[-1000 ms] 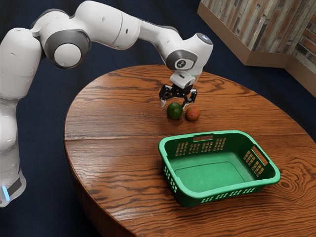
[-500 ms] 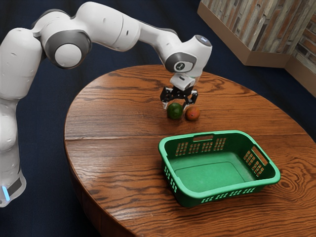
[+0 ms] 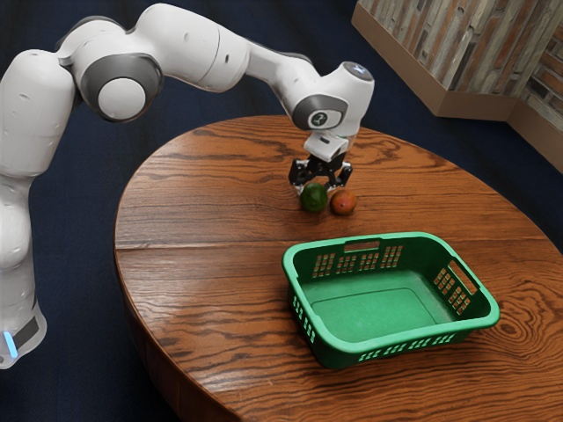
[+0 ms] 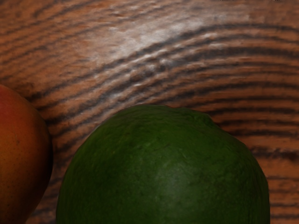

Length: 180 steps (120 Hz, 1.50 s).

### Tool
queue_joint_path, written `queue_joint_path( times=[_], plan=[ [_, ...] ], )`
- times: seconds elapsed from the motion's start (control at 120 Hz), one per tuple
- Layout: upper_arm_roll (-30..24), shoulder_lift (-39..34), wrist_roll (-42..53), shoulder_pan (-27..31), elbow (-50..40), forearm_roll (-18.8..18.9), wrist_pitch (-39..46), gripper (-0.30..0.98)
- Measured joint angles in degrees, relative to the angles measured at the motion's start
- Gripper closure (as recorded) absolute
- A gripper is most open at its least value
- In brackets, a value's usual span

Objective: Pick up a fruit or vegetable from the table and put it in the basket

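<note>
In the exterior view my gripper points down at the table, shut on the round green fruit, with one finger at either side of its upper part. Right beside it, toward the exterior view's right, lies the orange-red fruit. The green basket stands nearer the camera, with nothing inside it. In the wrist view the green fruit is large and close under the hand, and part of the orange-red fruit shows with a narrow gap between the two.
The round wooden table carries the fruits and basket. The basket's raised rim lies between the fruits and its inside. A brick and wood wall stands beyond the table.
My gripper's fingers have come closer together around the green fruit, which has shifted slightly toward the exterior view's right. The hand has tilted a little; the orange-red fruit and basket have not moved.
</note>
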Motion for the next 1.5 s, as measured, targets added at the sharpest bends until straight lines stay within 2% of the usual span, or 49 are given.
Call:
queue_joint_path(
  times=[0.667, 1.15, 1.5],
  plan=[
    [-2.4, -0.8, -1.5, -0.2, 4.1, 0.3, 0.5, 0.42],
    [-4.7, -0.9, -2.0, -0.3, 11.2, 1.1, -3.7, 0.43],
    [-8.9, -1.8, -2.9, -0.3, 14.8, 2.2, -7.2, 0.42]
  ],
)
